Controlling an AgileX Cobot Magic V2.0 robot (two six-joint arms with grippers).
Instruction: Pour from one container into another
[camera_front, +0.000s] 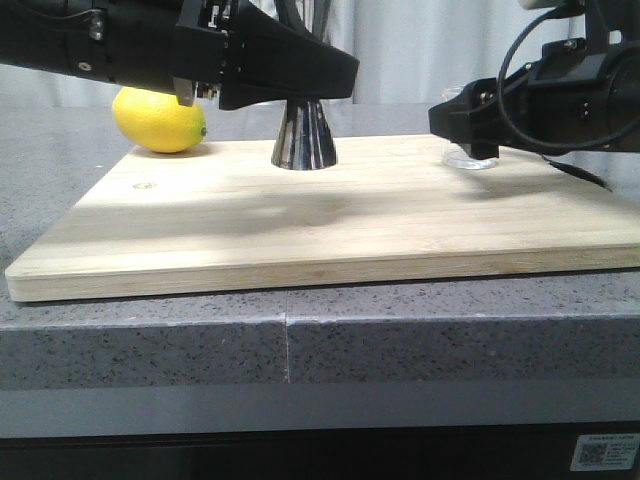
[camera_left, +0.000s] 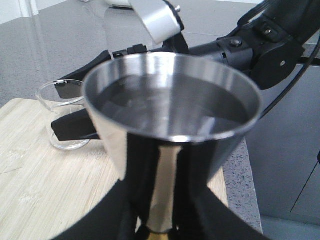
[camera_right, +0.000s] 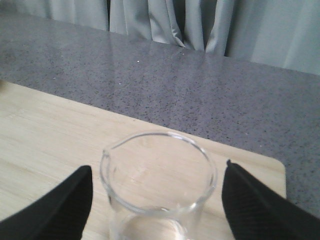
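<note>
Left gripper (camera_front: 300, 75) is clamped at the waist of the jigger (camera_front: 303, 135), which is held above the board (camera_front: 300, 230). Right gripper (camera_right: 157, 200) is spread, its fingers flanking the beaker (camera_right: 159, 185) without contact. Step: releasing the beaker. Next: draw back, leaving the beaker on the board.

Front low, level; wrists close; all share beaker (camera_front: 468, 150).

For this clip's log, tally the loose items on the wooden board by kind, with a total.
Fruit: 1, round yellow lemon
Metal vessels: 0, polished steel hourglass jigger is held above the board
Glass vessels: 1, small clear glass beaker
Total: 2, both on the pale wooden cutting board
</note>
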